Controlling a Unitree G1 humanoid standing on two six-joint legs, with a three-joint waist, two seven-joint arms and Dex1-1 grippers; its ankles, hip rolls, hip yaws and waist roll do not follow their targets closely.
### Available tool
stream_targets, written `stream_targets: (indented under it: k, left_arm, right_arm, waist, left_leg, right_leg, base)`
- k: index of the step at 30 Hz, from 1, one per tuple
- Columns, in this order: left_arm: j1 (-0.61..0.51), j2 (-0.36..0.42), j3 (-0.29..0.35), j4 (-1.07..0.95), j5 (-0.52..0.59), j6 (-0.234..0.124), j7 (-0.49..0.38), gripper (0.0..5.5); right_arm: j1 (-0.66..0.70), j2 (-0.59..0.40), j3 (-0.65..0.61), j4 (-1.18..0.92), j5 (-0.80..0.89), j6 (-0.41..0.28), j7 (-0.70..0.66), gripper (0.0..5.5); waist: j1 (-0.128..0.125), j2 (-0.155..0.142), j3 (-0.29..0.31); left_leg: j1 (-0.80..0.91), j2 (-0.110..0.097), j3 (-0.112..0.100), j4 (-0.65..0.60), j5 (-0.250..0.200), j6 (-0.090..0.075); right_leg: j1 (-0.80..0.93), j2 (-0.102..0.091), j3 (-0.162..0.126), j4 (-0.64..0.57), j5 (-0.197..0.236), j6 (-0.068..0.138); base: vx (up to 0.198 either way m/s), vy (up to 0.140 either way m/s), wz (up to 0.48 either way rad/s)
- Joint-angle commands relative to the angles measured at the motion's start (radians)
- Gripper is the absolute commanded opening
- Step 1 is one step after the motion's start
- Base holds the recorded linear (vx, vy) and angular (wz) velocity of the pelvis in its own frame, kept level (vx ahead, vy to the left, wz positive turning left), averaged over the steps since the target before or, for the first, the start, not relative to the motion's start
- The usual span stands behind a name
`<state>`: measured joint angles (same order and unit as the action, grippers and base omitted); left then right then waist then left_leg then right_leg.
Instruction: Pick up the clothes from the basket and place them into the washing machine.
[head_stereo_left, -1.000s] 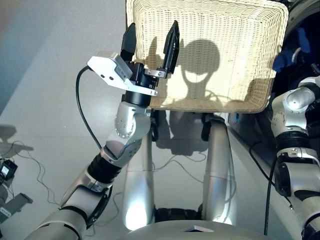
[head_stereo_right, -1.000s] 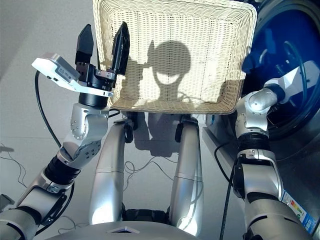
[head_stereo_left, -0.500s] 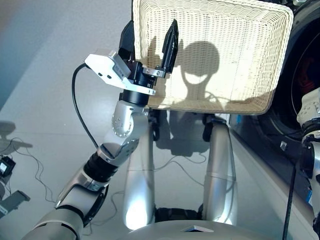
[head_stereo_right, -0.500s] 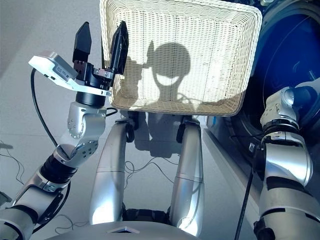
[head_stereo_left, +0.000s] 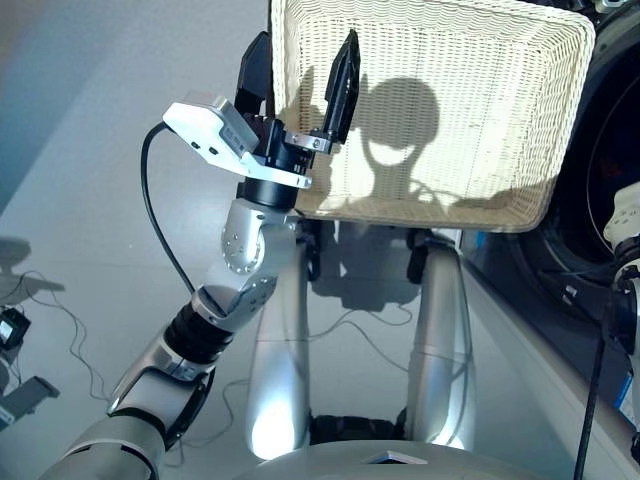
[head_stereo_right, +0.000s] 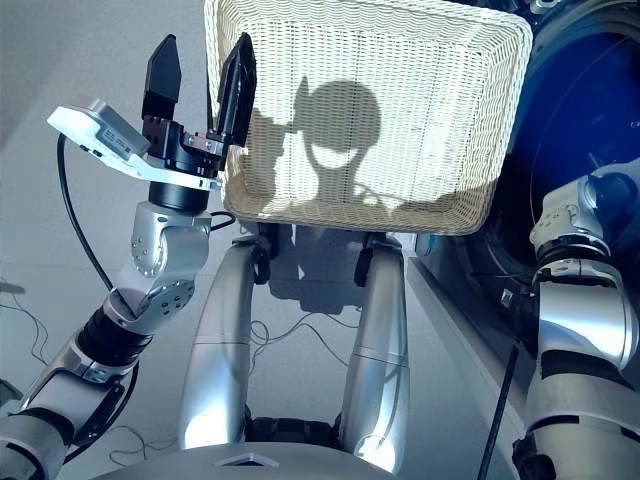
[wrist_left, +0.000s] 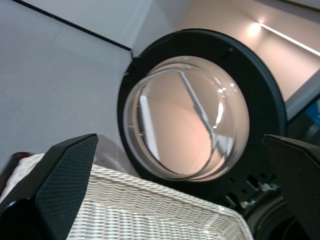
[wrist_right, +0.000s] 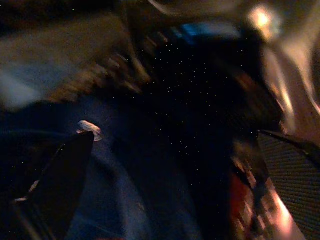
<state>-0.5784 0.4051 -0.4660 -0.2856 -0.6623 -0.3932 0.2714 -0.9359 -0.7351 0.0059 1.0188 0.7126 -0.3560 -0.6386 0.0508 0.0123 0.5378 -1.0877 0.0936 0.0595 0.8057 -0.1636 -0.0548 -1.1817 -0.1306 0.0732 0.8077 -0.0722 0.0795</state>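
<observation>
The left hand (head_stereo_left: 298, 73) stands raised at the near left corner of the basket (head_stereo_left: 560, 120), its two black fingers spread well apart and gripping nothing; one finger shows against the weave, the other just outside the rim. The basket's woven floor is bare in both head views, holding only shadow, so the picking appears to be done or all but done. It is a shallow rectangle, its long axis running from the robot's left to its right, with the right-hand end right beside the washing machine (head_stereo_right: 585, 120).

Beyond it on the right, the right arm reaches into the dark round opening, where blue shows behind the rim. The right wrist view, dim inside the drum, shows the right hand (wrist_right: 170, 150) with its two fingers set wide and nothing between them; navy cloth (wrist_right: 115, 175) lies below and a patch of orange-red (wrist_right: 240, 200) to one side. The black garment cannot be made out. Judged from this, the clothes are in the machine and what is left is drawing the arm out.

Farthest, in the left wrist view, the porthole door (wrist_left: 192, 120) stands swung open past the basket's far rim.
</observation>
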Motion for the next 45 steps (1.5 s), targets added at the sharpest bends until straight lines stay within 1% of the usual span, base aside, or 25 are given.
stream_targets:
  k: [1, 3, 7, 9, 12, 14, 19, 22, 23, 24, 25, 27, 28, 29, 30, 31, 32, 33, 34, 35, 36, 38, 40, 41, 45]
  left_arm:
    - [0.003, -0.020, 0.042, -0.103, 0.058, -0.062, 0.000, 5.50]
    - [0.006, -0.032, 0.049, -0.094, 0.071, -0.060, 0.001, 5.50]
    - [0.018, -0.042, 0.062, -0.090, 0.074, -0.054, -0.007, 5.50]
    - [0.025, -0.043, 0.066, -0.088, 0.073, -0.055, -0.009, 5.50]
    - [0.043, -0.045, 0.084, -0.088, 0.057, -0.059, -0.021, 5.50]
    - [0.060, -0.059, 0.092, -0.078, 0.038, -0.068, -0.025, 5.50]
    - [0.112, -0.071, 0.102, -0.049, 0.013, -0.070, -0.040, 5.50]
    - [0.178, -0.060, 0.095, -0.007, -0.046, -0.050, -0.093, 5.50]
    - [0.196, -0.058, 0.090, 0.018, -0.063, -0.045, -0.103, 5.50]
    - [0.223, -0.054, 0.091, 0.052, -0.080, -0.029, -0.128, 5.50]
    - [0.239, -0.056, 0.094, 0.082, -0.085, -0.022, -0.140, 5.50]
    - [0.292, -0.080, 0.111, 0.157, -0.096, -0.015, -0.157, 5.50]
    - [0.336, -0.086, 0.115, 0.180, -0.148, -0.001, -0.197, 5.50]
    - [0.421, -0.080, 0.125, 0.228, -0.204, 0.037, -0.287, 5.50]
    - [0.420, -0.080, 0.125, 0.228, -0.204, 0.037, -0.287, 5.50]
    - [0.450, -0.089, 0.125, 0.286, -0.231, 0.058, -0.338, 5.50]
    - [0.472, -0.085, 0.132, 0.322, -0.223, 0.071, -0.362, 5.50]
    - [0.501, -0.093, 0.149, 0.394, -0.185, 0.079, -0.373, 5.50]
    - [0.526, -0.091, 0.161, 0.444, -0.160, 0.080, -0.389, 5.50]
    - [0.553, -0.103, 0.188, 0.502, -0.133, 0.077, -0.398, 5.50]
    - [0.567, -0.113, 0.204, 0.572, -0.123, 0.086, -0.417, 5.50]
    - [0.582, -0.125, 0.247, 0.682, -0.043, 0.070, -0.408, 5.50]
    - [0.589, -0.134, 0.268, 0.771, -0.017, 0.075, -0.417, 5.50]
    - [0.597, -0.131, 0.283, 0.806, 0.020, 0.071, -0.414, 5.50]
    - [0.604, -0.124, 0.320, 1.019, 0.153, 0.088, -0.391, 5.50]
  right_arm:
    - [0.054, 0.040, 0.045, -0.182, -0.172, -0.106, -0.052, 5.50]
    - [0.112, 0.088, 0.044, -0.308, -0.260, -0.112, -0.064, 5.50]
    - [0.208, 0.161, 0.045, -0.489, -0.418, -0.092, -0.092, 5.50]
    - [0.240, 0.191, 0.046, -0.548, -0.457, -0.094, -0.086, 5.50]
    - [0.288, 0.173, 0.120, -0.687, -0.579, -0.083, -0.017, 5.50]
    - [0.311, 0.162, 0.141, -0.731, -0.592, -0.094, 0.015, 5.50]
    - [0.365, 0.165, 0.168, -0.823, -0.569, -0.129, 0.094, 5.50]
    - [0.427, 0.164, 0.181, -0.853, -0.576, -0.124, 0.142, 5.50]
    - [0.449, 0.183, 0.180, -0.858, -0.548, -0.128, 0.162, 5.50]
    - [0.487, 0.206, 0.177, -0.865, -0.506, -0.136, 0.196, 5.50]
    - [0.512, 0.222, 0.175, -0.866, -0.484, -0.133, 0.220, 5.50]
    - [0.580, 0.261, 0.176, -0.847, -0.415, -0.133, 0.281, 5.50]
    - [0.623, 0.263, 0.169, -0.852, -0.414, -0.127, 0.298, 5.50]
    - [0.702, 0.264, 0.171, -0.846, -0.436, -0.112, 0.330, 5.50]
    - [0.701, 0.264, 0.171, -0.846, -0.436, -0.112, 0.330, 5.50]
    - [0.729, 0.282, 0.178, -0.797, -0.423, -0.104, 0.361, 5.50]
    - [0.756, 0.287, 0.176, -0.773, -0.421, -0.092, 0.380, 5.50]
    - [0.782, 0.282, 0.187, -0.737, -0.436, -0.081, 0.406, 5.50]
    - [0.814, 0.280, 0.189, -0.719, -0.450, -0.073, 0.419, 5.50]
    - [0.841, 0.288, 0.199, -0.679, -0.458, -0.063, 0.449, 5.50]
    - [0.866, 0.294, 0.205, -0.646, -0.461, -0.054, 0.473, 5.50]
    - [0.904, 0.301, 0.213, -0.577, -0.480, -0.034, 0.509, 5.50]
    - [0.926, 0.316, 0.219, -0.486, -0.479, -0.012, 0.542, 5.50]
    - [0.937, 0.320, 0.226, -0.437, -0.490, 0.001, 0.558, 5.50]
    - [0.965, 0.336, 0.233, -0.234, -0.567, 0.060, 0.586, 5.50]
  waist:
    - [-0.001, -0.002, -0.018]
    - [-0.006, -0.003, -0.018]
    - [-0.012, -0.007, -0.018]
    - [-0.014, -0.008, -0.018]
    - [-0.015, -0.014, -0.018]
    - [-0.016, -0.016, -0.018]
    - [-0.019, -0.019, -0.018]
    - [-0.020, -0.016, -0.018]
    - [-0.020, -0.014, -0.018]
    - [-0.023, -0.011, -0.018]
    - [-0.026, -0.010, -0.018]
    - [-0.029, -0.011, -0.018]
    - [-0.034, -0.010, -0.018]
    - [-0.037, -0.010, -0.018]
    - [-0.036, -0.009, -0.018]
    - [-0.039, -0.011, -0.018]
    - [-0.037, -0.012, -0.018]
    - [-0.037, -0.012, -0.019]
    - [-0.034, -0.007, -0.036]
    - [-0.032, -0.007, -0.055]
    - [-0.030, -0.007, -0.079]
    - [-0.028, -0.007, -0.114]
    - [-0.029, -0.010, -0.152]
    - [-0.030, -0.013, -0.170]
    - [-0.035, -0.021, -0.254]
  left_leg:
    - [0.037, 0.018, 0.033, -0.076, 0.041, -0.013]
    - [0.041, 0.016, 0.035, -0.083, 0.044, -0.010]
    - [0.048, 0.014, 0.034, -0.093, 0.049, -0.006]
    - [0.049, 0.014, 0.035, -0.094, 0.051, -0.006]
    - [0.050, 0.014, 0.034, -0.102, 0.058, -0.003]
    - [0.060, 0.014, 0.034, -0.113, 0.064, -0.004]
    - [0.111, 0.014, 0.037, -0.150, 0.079, -0.008]
    - [0.197, 0.008, 0.044, -0.214, 0.096, -0.009]
    - [0.234, 0.004, 0.048, -0.244, 0.103, -0.009]
    - [0.280, -0.001, 0.051, -0.276, 0.114, -0.011]
    - [0.318, -0.006, 0.050, -0.300, 0.120, -0.012]
    - [0.416, -0.017, 0.053, -0.376, 0.143, -0.016]
    - [0.465, -0.022, 0.050, -0.413, 0.150, -0.017]
    - [0.555, -0.030, 0.049, -0.474, 0.163, -0.019]
    - [0.556, -0.030, 0.049, -0.480, 0.168, -0.019]
    - [0.618, -0.032, 0.054, -0.523, 0.177, -0.023]
    - [0.660, -0.033, 0.054, -0.544, 0.178, -0.021]
    - [0.708, -0.034, 0.056, -0.578, 0.189, -0.025]
    - [0.743, -0.035, 0.052, -0.609, 0.199, -0.025]
    - [0.785, -0.036, 0.055, -0.645, 0.205, -0.028]
    - [0.811, -0.034, 0.058, -0.669, 0.217, -0.033]
    - [0.870, -0.028, 0.064, -0.710, 0.229, -0.039]
    - [0.918, -0.027, 0.068, -0.740, 0.237, -0.041]
    - [0.940, -0.025, 0.071, -0.756, 0.241, -0.044]
    - [1.029, -0.026, 0.084, -0.820, 0.251, -0.047]
  right_leg:
    - [0.079, 0.007, -0.012, -0.025, -0.023, 0.028]
    - [0.081, 0.010, -0.009, -0.028, -0.022, 0.027]
    - [0.084, 0.009, -0.009, -0.036, -0.018, 0.025]
    - [0.086, 0.010, -0.009, -0.040, -0.017, 0.024]
    - [0.086, 0.013, -0.007, -0.046, -0.009, 0.025]
    - [0.095, 0.012, -0.009, -0.050, -0.006, 0.026]
    - [0.140, 0.011, -0.011, -0.076, 0.003, 0.028]
    - [0.220, 0.009, -0.016, -0.129, 0.017, 0.033]
    - [0.253, 0.007, -0.018, -0.151, 0.023, 0.036]
    - [0.298, 0.003, -0.023, -0.178, 0.031, 0.040]
    - [0.336, 0.003, -0.026, -0.201, 0.036, 0.041]
    - [0.436, 0.004, -0.034, -0.272, 0.058, 0.045]
    - [0.484, 0.005, -0.039, -0.310, 0.066, 0.048]
    - [0.571, 0.007, -0.048, -0.365, 0.076, 0.055]
    - [0.572, 0.007, -0.049, -0.370, 0.081, 0.054]
    - [0.637, 0.007, -0.049, -0.418, 0.092, 0.060]
    - [0.676, 0.007, -0.051, -0.437, 0.095, 0.065]
    - [0.726, 0.009, -0.053, -0.469, 0.102, 0.068]
    - [0.757, 0.007, -0.059, -0.497, 0.109, 0.072]
    - [0.794, 0.005, -0.059, -0.524, 0.113, 0.078]
    - [0.821, 0.001, -0.061, -0.551, 0.122, 0.082]
    - [0.881, -0.006, -0.068, -0.597, 0.130, 0.090]
    - [0.932, -0.011, -0.076, -0.637, 0.138, 0.095]
    - [0.955, -0.013, -0.078, -0.655, 0.143, 0.098]
    - [1.044, -0.023, -0.082, -0.727, 0.166, 0.109]
  base:
    - [0.000, 0.000, 0.000]
    - [0.000, 0.000, 0.000]
    - [0.000, 0.000, 0.000]
    - [0.000, 0.000, 0.000]
    - [0.000, 0.000, 0.000]
    - [0.000, 0.000, 0.000]
    - [0.000, 0.000, 0.000]
    - [0.045, -0.018, -0.059]
    - [0.094, -0.021, -0.100]
    - [0.108, -0.014, -0.071]
    - [0.126, -0.007, -0.035]
    - [0.135, -0.016, -0.028]
    - [0.208, -0.037, -0.044]
    - [0.159, -0.029, -0.073]
    - [0.161, -0.029, -0.095]
    - [0.115, -0.014, -0.065]
    - [0.168, -0.016, -0.018]
    - [0.168, -0.010, 0.013]
    - [0.187, -0.001, -0.073]
    - [0.200, -0.004, -0.101]
    - [0.200, 0.000, -0.117]
    - [0.164, -0.008, -0.029]
    - [0.149, -0.011, 0.027]
    - [0.146, -0.014, 0.023]
    - [0.134, -0.004, -0.011]
